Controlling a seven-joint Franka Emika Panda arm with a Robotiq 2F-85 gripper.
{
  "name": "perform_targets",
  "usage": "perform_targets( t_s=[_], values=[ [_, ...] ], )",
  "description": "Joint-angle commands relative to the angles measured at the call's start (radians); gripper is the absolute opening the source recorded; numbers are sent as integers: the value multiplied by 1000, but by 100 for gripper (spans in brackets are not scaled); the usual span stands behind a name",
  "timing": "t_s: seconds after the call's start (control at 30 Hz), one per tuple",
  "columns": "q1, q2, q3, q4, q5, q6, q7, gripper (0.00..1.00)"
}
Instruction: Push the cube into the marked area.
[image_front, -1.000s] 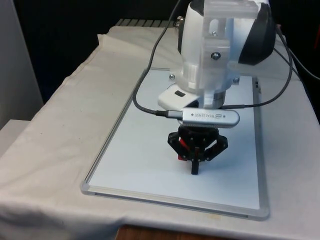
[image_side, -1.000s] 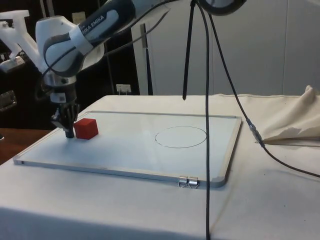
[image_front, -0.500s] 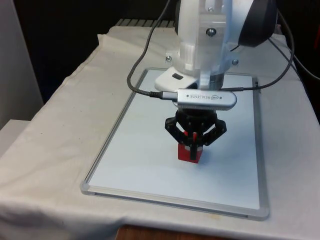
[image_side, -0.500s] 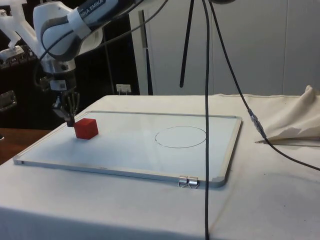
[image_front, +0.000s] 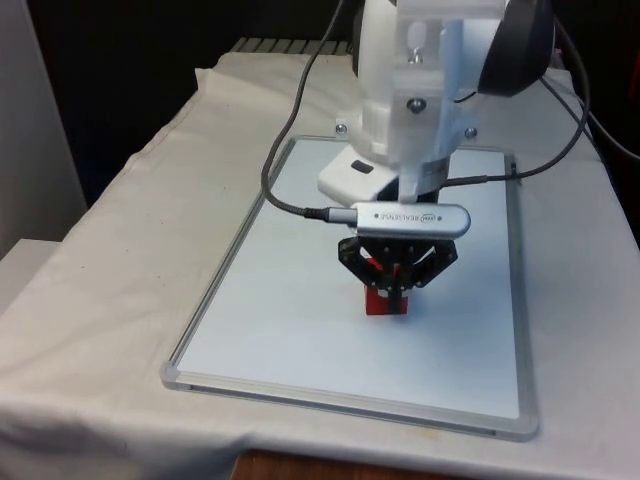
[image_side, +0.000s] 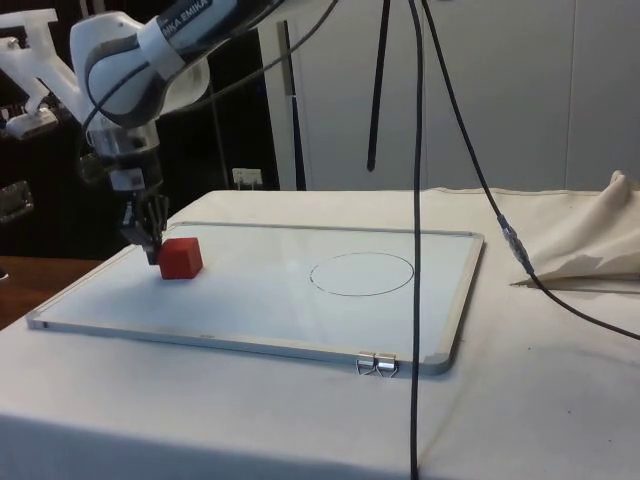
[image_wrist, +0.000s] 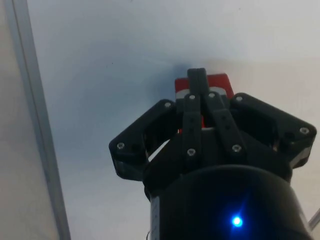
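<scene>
At the left of the side view, the jaws (image_side: 152, 246) are hanging from the white arm (image_side: 140, 60) with the two black fingers pressed together, holding nothing, their tips resting against the left face of the red cube (image_side: 181, 258). The cube is sitting on the whiteboard (image_side: 260, 300) near that board's left end, flat on its base. Moving right across the same view, a thin drawn circle (image_side: 362, 273) is lying on the board right of centre, well apart from the cube, with bare board between them. Farther right, two small metal clips (image_side: 376, 365) are sitting on the board's near rim, and a black cable (image_side: 416, 220) is hanging down through the frame. At the far right a fold of white cloth (image_side: 585, 245) is bunching up on the surface.

In the front view the closed jaws (image_front: 396, 292) are standing just right of the frame's centre, directly in front of the cube (image_front: 386, 302), which is peeking out red behind them in the lower middle of the whiteboard (image_front: 300, 320).

In the wrist view the fingers (image_wrist: 196, 85) are lying shut across the cube (image_wrist: 220, 85), with the board's rim (image_wrist: 37, 120) running down the left of the frame.
</scene>
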Motion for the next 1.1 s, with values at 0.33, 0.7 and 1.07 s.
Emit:
perform_targets(
  t_s=[0.33,0.7,1.07],
  values=[
    [-9,-4,-13,-38,0,-11,-67,0],
    [-9,-26,-43,-60,-1,-28,-101,0],
    [-12,-95,-64,-130,1,-40,-123,0]
  ],
)
